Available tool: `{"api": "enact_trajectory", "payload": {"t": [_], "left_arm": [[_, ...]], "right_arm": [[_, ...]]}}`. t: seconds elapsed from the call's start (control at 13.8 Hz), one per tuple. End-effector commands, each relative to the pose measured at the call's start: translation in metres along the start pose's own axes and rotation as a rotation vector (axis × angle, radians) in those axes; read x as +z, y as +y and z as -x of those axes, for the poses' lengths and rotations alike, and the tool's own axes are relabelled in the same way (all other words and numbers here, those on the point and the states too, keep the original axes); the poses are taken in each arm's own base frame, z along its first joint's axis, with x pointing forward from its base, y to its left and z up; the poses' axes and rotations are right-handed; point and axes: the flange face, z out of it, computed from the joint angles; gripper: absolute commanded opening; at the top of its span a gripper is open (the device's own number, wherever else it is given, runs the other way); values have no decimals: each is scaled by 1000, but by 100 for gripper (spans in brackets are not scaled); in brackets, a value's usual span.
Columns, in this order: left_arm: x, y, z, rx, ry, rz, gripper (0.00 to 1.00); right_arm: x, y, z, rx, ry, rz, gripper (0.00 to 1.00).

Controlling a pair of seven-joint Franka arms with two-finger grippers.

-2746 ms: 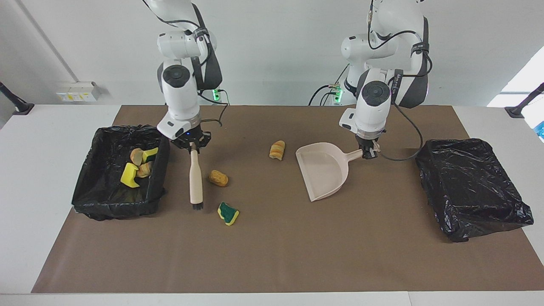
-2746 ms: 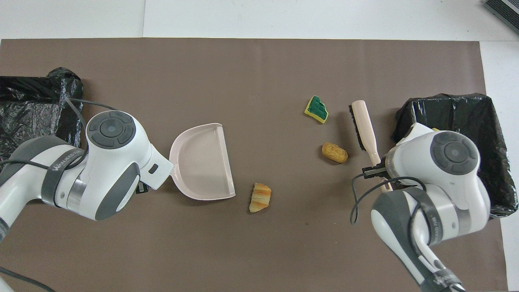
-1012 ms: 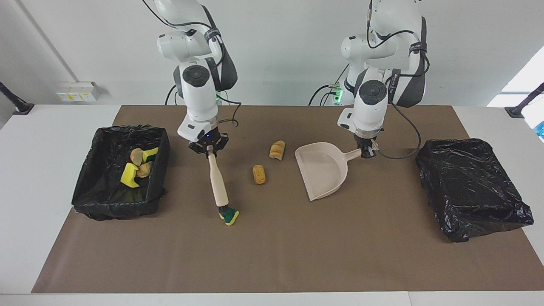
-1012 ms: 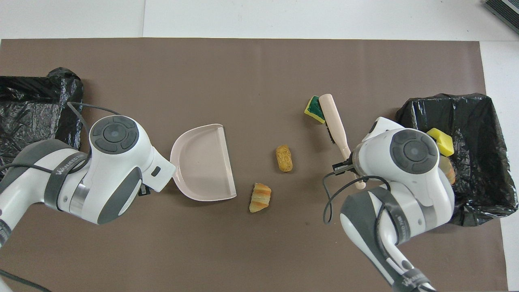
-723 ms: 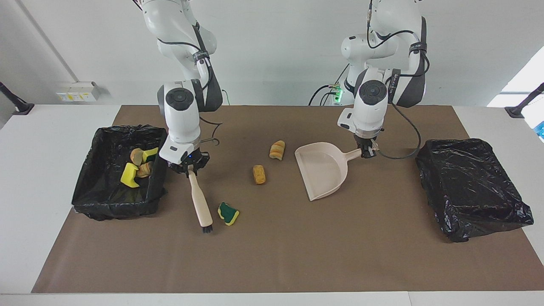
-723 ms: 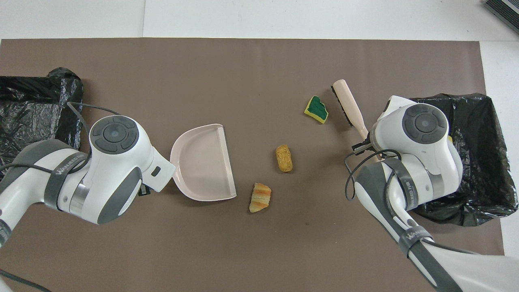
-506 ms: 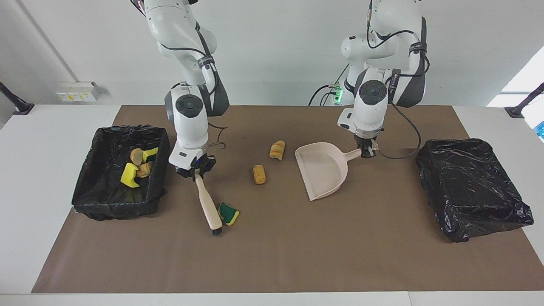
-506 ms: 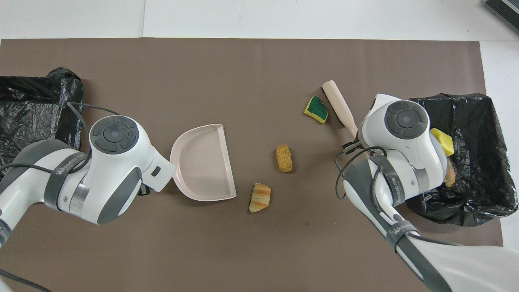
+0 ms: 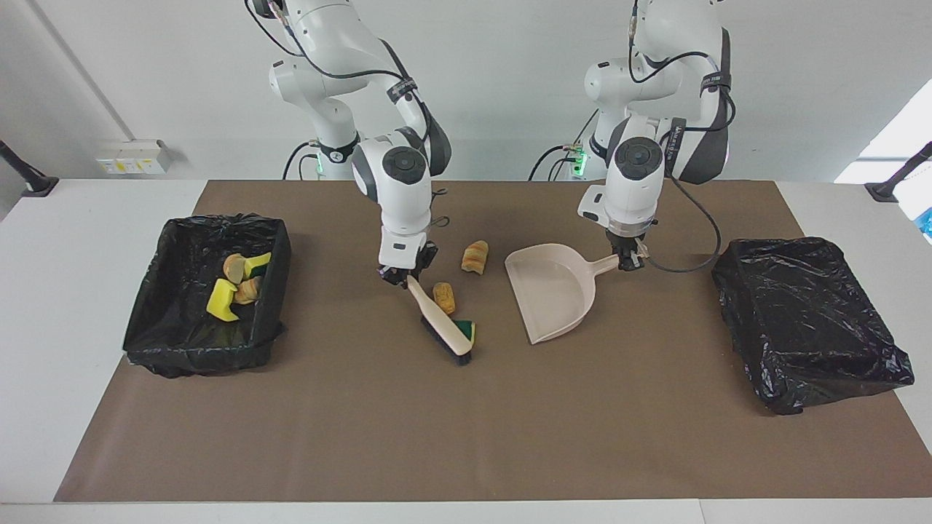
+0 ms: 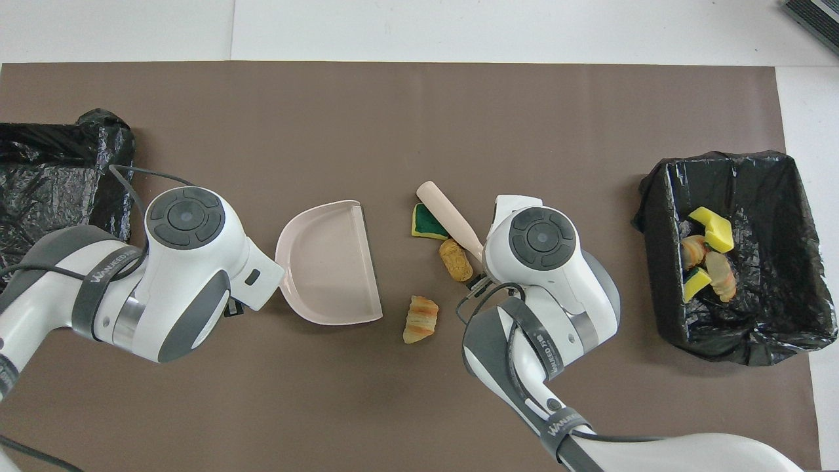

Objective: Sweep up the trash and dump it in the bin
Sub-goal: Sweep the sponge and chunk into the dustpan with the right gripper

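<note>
beige brush (image 9: 439,319) in right pincer (image 9: 403,276)

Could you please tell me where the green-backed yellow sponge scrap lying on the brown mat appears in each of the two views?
Facing view: the green-backed yellow sponge scrap sits just below centre, against the head of the beige hand brush.
Overhead view: the scrap sits near centre, again against the brush.
Shared landmark: the beige plastic dustpan, on the scrap's side toward the left arm's end of the table in both views.
</note>
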Motion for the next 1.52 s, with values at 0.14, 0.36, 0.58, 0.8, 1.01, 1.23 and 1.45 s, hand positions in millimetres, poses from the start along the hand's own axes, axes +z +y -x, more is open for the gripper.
{"api": "enact_trajectory", "payload": {"t": [0.14,0.36,0.58,0.8,1.01,1.23,1.45], "left_arm": [[0,8,-1,-14,-13,-30,0],[0,8,-1,-16,-13,-30,0],[0,8,-1,-16,-13,-30,0],[0,8,-1,-18,-11,-31,0],[1,8,0,-26,-11,-29,0],[1,8,0,-26,-11,-29,0],[1,8,-1,-30,-11,-29,0]], "right_arm": [[-15,28,4,-17,5,-51,0],[-42,66,21,4,19,-42,0],[-62,98,56,104,-11,-46,0],[-58,79,81,346,-58,-43,0],[-47,45,101,470,-96,-31,0],[-26,1,98,636,-126,-10,0],[-1,-41,72,679,-86,-9,0]]}}
